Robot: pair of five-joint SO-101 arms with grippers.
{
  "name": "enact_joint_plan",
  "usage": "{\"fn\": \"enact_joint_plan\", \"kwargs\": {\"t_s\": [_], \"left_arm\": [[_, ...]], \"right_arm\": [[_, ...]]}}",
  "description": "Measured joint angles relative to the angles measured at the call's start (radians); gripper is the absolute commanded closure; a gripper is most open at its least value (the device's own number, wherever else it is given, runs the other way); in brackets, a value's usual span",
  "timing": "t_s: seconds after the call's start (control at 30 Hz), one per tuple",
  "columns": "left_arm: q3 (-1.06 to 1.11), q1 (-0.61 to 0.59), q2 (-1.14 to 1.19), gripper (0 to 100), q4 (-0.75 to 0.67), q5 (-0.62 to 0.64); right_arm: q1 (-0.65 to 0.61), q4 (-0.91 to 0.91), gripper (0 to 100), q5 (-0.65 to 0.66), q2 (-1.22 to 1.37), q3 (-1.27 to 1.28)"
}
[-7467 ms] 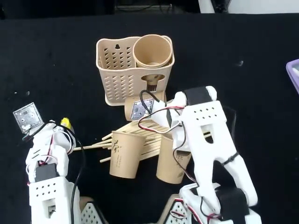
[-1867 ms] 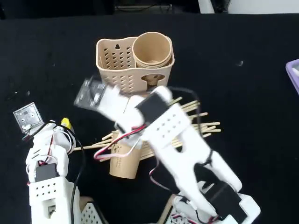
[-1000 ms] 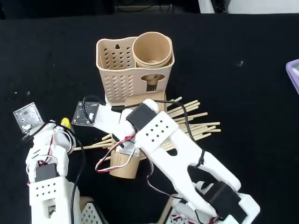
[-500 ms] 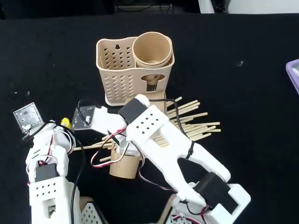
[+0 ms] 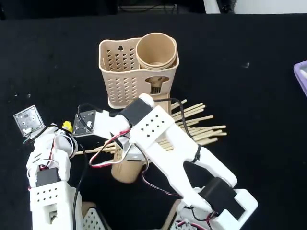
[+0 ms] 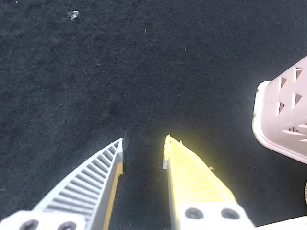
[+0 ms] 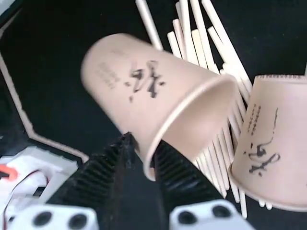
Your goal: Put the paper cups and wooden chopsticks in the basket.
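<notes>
Right gripper [image 7: 143, 142] is pinching the paper cup [image 7: 144, 91] by its rim: in my right wrist view one finger sits inside the mouth and the other outside, with the cup wall nipped between them. That cup is tipped on its side, base pointing away from the gripper, print facing up. In the high view the same cup [image 5: 125, 171] pokes out from under the right arm [image 5: 168, 139], in front of the basket [image 5: 120, 72] and well short of it, not inside. The chopsticks [image 5: 201, 125] lie loose on the black table [image 5: 249, 158], fanned out toward the right from beneath the arm. On the right wrist view they [image 7: 201, 28] run behind and under the held cup. A second cup [image 7: 271, 153] lies on its side on the sticks, just beside the held one with a narrow gap between them. The basket stands upright at the far side of the table, with stacked cups [image 5: 156, 48] nested mouth-up in its right compartment. I can't see into the left compartment well enough to say what it holds. Left arm [image 5: 48, 172] is at the near left corner, well apart from the pile. Left gripper [image 6: 143, 142] has its fingers spread a little, bare table between them, gripping nothing. A purple object [image 5: 301, 72] sits at the right edge.
</notes>
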Motion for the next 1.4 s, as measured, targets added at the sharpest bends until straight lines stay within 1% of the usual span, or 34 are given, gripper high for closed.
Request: {"fn": "enact_joint_plan", "kwargs": {"t_s": [0.07, 0.17, 0.33, 0.53, 0.67, 0.73, 0.87, 0.97, 1.03, 1.07, 1.17, 1.4], "left_arm": [[0.000, 0.000, 0.000, 86, 0.000, 0.000], [0.000, 0.000, 0.000, 86, 0.000, 0.000], [0.000, 0.000, 0.000, 86, 0.000, 0.000], [0.000, 0.000, 0.000, 86, 0.000, 0.000], [0.000, 0.000, 0.000, 86, 0.000, 0.000], [0.000, 0.000, 0.000, 86, 0.000, 0.000], [0.000, 0.000, 0.000, 86, 0.000, 0.000], [0.000, 0.000, 0.000, 86, 0.000, 0.000], [0.000, 0.000, 0.000, 86, 0.000, 0.000], [0.000, 0.000, 0.000, 86, 0.000, 0.000], [0.000, 0.000, 0.000, 86, 0.000, 0.000], [0.000, 0.000, 0.000, 86, 0.000, 0.000]], "right_arm": [[0.000, 0.037, 98.8, 0.000, -0.031, -0.031], [0.005, 0.054, 98.8, 0.000, -0.172, -0.046], [0.002, 0.048, 98.8, 0.000, -0.236, 0.025], [0.002, -0.089, 98.7, 0.000, -0.238, 0.198], [0.002, -0.127, 98.2, 0.000, -0.238, 0.250], [0.002, -0.127, 94.6, -0.005, -0.238, 0.250], [0.002, -0.127, 84.5, -0.058, -0.238, 0.250], [0.002, -0.133, 81.6, -0.068, -0.238, 0.250], [0.002, -0.133, 82.9, -0.071, -0.238, 0.250], [0.002, -0.133, 85.2, -0.071, -0.238, 0.250], [0.002, -0.140, 98.2, -0.071, -0.238, 0.250], [0.002, -0.189, 98.8, -0.077, -0.238, 0.247]]}}
